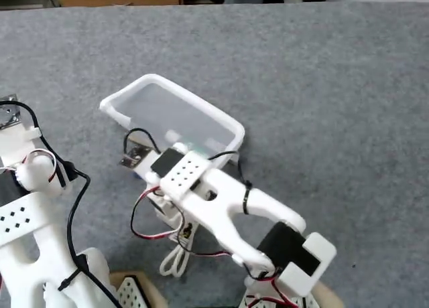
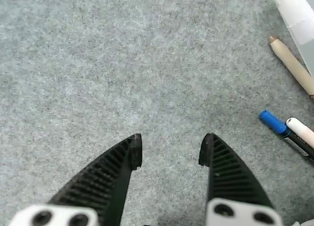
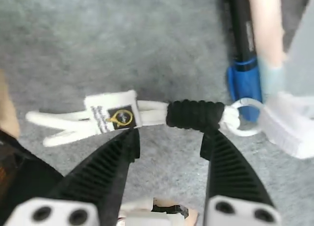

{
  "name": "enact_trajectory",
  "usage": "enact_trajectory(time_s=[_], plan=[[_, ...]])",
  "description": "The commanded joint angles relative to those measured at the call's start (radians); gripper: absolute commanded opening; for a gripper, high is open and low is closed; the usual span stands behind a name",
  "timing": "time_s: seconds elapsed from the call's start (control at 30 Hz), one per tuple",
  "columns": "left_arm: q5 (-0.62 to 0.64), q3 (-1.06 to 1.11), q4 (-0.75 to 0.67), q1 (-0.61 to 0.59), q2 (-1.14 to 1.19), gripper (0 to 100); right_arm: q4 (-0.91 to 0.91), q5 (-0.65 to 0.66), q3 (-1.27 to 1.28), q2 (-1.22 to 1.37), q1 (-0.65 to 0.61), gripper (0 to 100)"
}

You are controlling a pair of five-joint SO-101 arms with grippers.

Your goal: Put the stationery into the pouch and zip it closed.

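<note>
Grey worktop (image 1: 335, 87) carries the pouch (image 1: 161, 110). Spread, the right tool (image 3: 170, 137) should close squarely on the black knot (image 3: 196, 115) of the cord (image 3: 152, 107); the left tool (image 2: 171, 142) is spread too.

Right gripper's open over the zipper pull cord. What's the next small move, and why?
Probably lower the right gripper and close on the black wrap of the pull cord. Its open fingers sit right over that wrap, and the cord ties to the pouch, while the blue-capped pen lies outside it.
</note>
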Motion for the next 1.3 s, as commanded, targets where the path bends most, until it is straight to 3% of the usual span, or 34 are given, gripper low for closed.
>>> enact_trajectory(time_s=[0.0,0.37,0.67,0.77,0.97,1.27], plan=[[-0.008,-0.015,-0.017,-0.008,-0.005,22,0.012,-0.006,0.019,-0.015,0.055,22.2],[-0.008,-0.015,-0.017,-0.002,-0.003,22,-0.1,-0.012,0.088,-0.013,0.077,22.2],[-0.008,-0.015,-0.017,-0.001,-0.003,22,0.038,-0.015,-0.044,-0.127,0.052,22.2],[-0.008,-0.015,-0.017,-0.001,-0.003,22,0.025,-0.075,-0.064,-0.154,0.051,22.2],[-0.008,-0.015,-0.017,-0.001,-0.005,22,-0.083,-0.098,0.001,-0.019,0.051,22.2],[-0.009,-0.015,-0.017,-0.001,-0.005,22,-0.084,-0.14,-0.015,0.174,0.057,22.1]])
